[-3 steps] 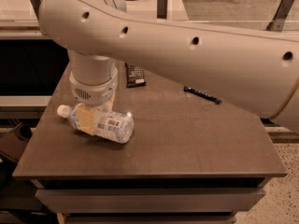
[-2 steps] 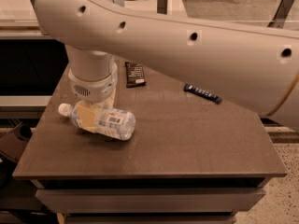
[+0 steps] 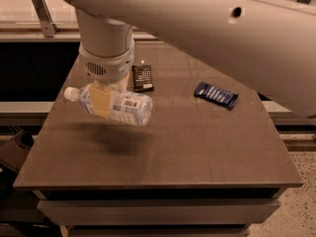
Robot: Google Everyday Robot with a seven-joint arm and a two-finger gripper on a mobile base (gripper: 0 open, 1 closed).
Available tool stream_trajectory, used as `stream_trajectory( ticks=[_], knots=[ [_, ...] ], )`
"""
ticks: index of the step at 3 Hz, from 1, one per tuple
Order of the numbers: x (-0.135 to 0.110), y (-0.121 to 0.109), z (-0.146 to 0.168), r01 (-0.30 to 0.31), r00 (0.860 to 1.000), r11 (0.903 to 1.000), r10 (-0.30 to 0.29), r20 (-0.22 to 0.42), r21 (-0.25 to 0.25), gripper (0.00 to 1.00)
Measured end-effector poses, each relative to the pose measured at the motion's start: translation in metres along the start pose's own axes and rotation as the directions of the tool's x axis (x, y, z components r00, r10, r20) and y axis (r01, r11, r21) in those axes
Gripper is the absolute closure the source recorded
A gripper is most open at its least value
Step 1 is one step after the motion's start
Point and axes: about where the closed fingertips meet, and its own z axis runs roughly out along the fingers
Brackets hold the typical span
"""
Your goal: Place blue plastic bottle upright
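End effector [image 3: 102, 101] snug on clear, cylindrical blue plastic bottle [image 3: 129, 107], sideways above smooth tabletop [image 3: 197, 142].

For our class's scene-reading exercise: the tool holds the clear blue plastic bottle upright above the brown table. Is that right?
Not quite. The camera view shows the tool holding the clear blue plastic bottle on its side, not upright, above the brown table.

Dark brown table [image 3: 207, 152] under the gripper [image 3: 101, 101], drawer fronts [image 3: 158, 211] below, speckled floor [image 3: 298, 216] at right.
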Motion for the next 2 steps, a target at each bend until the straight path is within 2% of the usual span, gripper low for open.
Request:
stream_trajectory(
  ticks=[1,2],
  knots=[
    [0.003,-0.014,-0.028,0.046,0.990,0.9987,-0.049,0.134,0.024,1.00],
    [-0.001,-0.022,-0.042,0.082,0.950,0.9961,-0.088,0.299,0.033,1.00]
  ],
)
